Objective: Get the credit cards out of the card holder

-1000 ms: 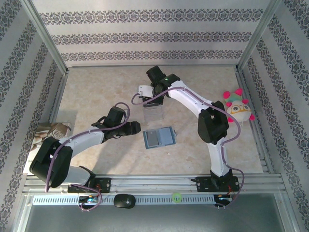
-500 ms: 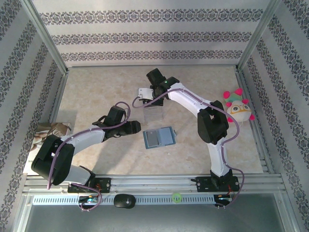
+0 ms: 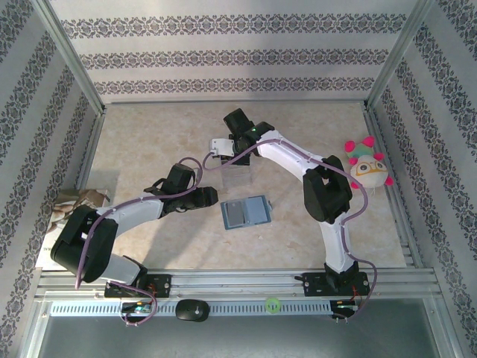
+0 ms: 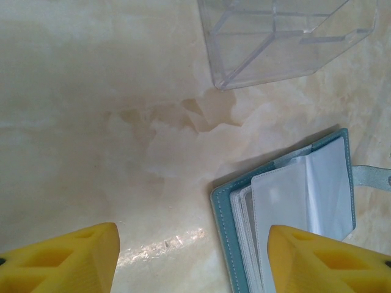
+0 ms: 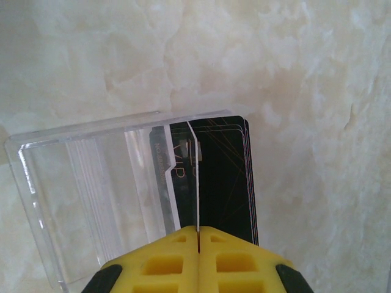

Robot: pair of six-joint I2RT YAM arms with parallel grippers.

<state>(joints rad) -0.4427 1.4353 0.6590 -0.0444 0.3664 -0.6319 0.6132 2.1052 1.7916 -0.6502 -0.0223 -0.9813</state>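
right gripper [image 5: 198,233] has its yellow fingers [image 5: 256,247] pressed nearly together, pinching a thin card [image 5: 194,177] that shows edge-on and reaches into the clear stand [image 5: 91,201]. left gripper [image 4: 192,247] stands wide with nothing between its fingers, low over the marbled tabletop [image 4: 91,122] on the near left side of the stand. counted: two arms, two grippers, one clear stand, one card holder [image 4: 293,201], one plush toy [image 3: 367,168] and one crumpled brown bag [image 3: 74,203]. inside the stand, just right of the pinched card, leans one stack of black cards [image 5: 223,183]; several edges show along its side, but their exact number cannot be told. the card holder lies open and flat on the tabletop just on the near side of the stand, apart from it, with its teal cover underneath, its clear sleeves facing up and its snap tab [image 4: 374,177] sticking out at its right edge. the plush toy sits well to the right of the stand and the bag well to its left, both at the table's edges. compared with a second ago, the right wrist has edged slightly to the left over the stand and the left arm's upper link has shifted a little, while the left gripper's spread, the card holder and the stand are as they were.
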